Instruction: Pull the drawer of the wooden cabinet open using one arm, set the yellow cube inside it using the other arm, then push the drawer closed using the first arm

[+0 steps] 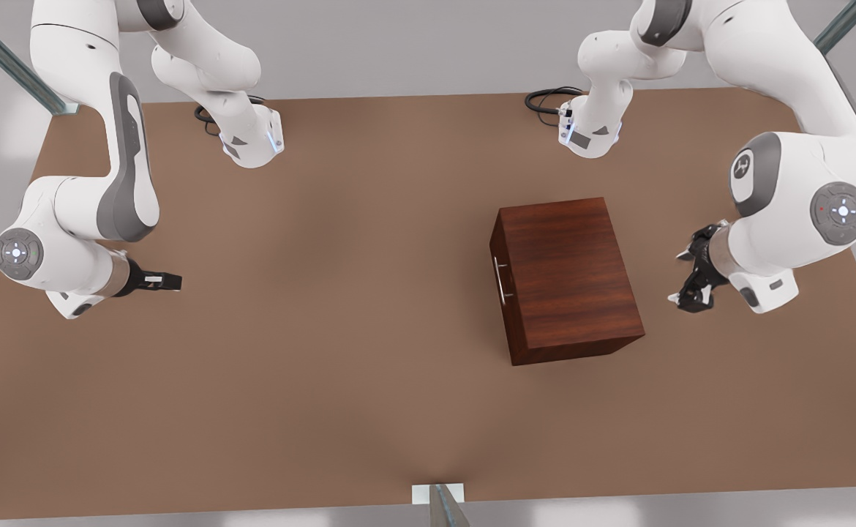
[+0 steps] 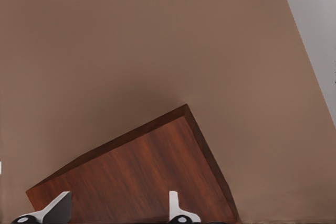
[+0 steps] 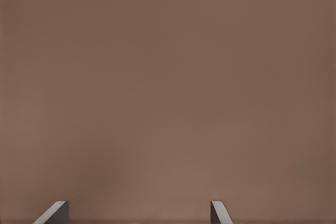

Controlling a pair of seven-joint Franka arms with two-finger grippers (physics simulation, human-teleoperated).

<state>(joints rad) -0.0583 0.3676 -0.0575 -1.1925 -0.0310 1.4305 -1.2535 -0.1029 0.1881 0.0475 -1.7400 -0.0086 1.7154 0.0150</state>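
Bare brown table (image 1: 325, 351) nearest; wooden cabinet (image 1: 571, 278) with drawer (image 1: 502, 282) flush shut, contents hidden; left gripper (image 1: 695, 282) beside cabinet, fingers spread; right gripper (image 1: 168, 281) well apart, spread.

A brown table (image 1: 325, 329) carries the closed wooden cabinet (image 1: 571, 282).

Wooden cabinet (image 1: 571, 282): one. Drawer (image 1: 500, 245): one, in the cabinet's front face. Silver bar handle (image 1: 502, 279): one, on that drawer. Robot arms: two. Grippers: two, namely left gripper (image 1: 693, 284) close beside the cabinet's back and right gripper (image 1: 170, 280) well apart from the cabinet, on its handle side. Black cables: two, beyond the cabinet at the arm bases. Table (image 1: 325, 351): one, under the cabinet.
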